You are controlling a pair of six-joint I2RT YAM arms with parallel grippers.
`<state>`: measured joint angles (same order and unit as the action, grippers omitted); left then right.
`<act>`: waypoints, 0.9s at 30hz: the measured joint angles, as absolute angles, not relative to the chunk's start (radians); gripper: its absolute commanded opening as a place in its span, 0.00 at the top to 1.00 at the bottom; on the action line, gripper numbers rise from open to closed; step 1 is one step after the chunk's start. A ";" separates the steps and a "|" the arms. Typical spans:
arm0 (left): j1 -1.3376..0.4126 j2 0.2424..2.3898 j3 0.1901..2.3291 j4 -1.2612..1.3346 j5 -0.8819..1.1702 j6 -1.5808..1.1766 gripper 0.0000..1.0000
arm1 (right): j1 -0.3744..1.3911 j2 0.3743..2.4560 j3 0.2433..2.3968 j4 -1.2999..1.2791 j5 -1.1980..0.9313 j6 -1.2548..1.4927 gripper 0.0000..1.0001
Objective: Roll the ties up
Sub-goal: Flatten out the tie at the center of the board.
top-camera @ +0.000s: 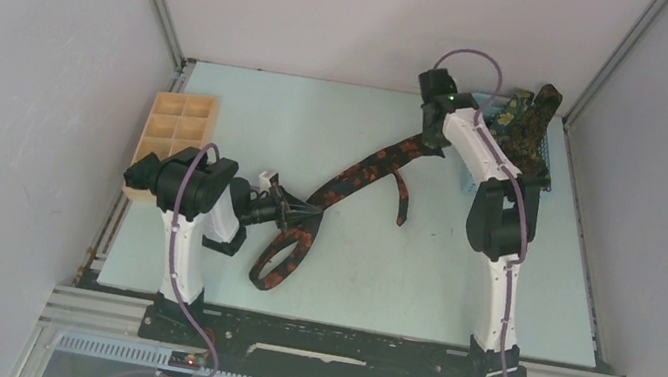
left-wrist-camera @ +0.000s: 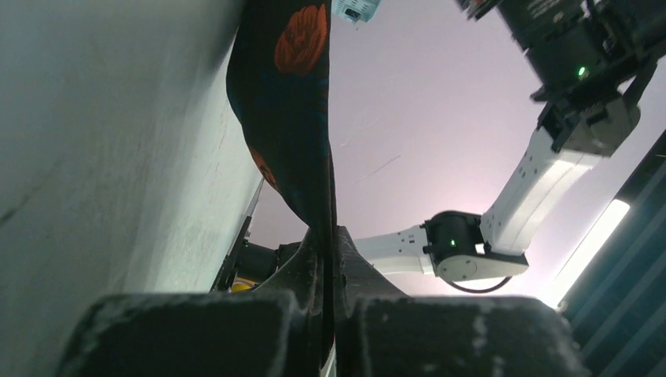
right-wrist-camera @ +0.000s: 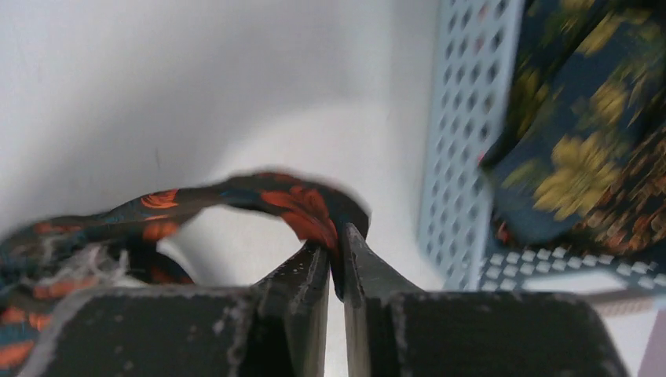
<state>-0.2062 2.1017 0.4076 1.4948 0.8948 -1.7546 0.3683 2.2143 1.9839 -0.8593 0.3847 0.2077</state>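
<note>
A black tie with red-orange flowers (top-camera: 357,177) stretches diagonally across the pale table, from a loop at the near left to the far right. My left gripper (top-camera: 306,214) is shut on the black tie (left-wrist-camera: 294,118) near the loop, the fabric pinched between its fingers. My right gripper (top-camera: 433,144) is shut on the far end of the black tie (right-wrist-camera: 302,208), beside the basket. More ties, dark green with yellow flowers (top-camera: 523,117), lie heaped in the blue mesh basket (right-wrist-camera: 463,118).
A pale wooden compartment tray (top-camera: 181,116) stands at the far left edge of the table. The blue basket (top-camera: 545,171) sits at the far right corner. Grey walls enclose the table (top-camera: 250,115) on three sides.
</note>
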 measured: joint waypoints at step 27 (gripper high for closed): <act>-0.205 1.763 0.363 0.988 0.813 -1.567 0.00 | 0.368 1.914 1.799 -0.751 0.136 0.319 0.31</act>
<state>-0.2047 1.7634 0.3630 0.9878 0.8127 -1.5669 0.3683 1.9137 1.7988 -0.7513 0.1356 0.3187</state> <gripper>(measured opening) 0.995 0.693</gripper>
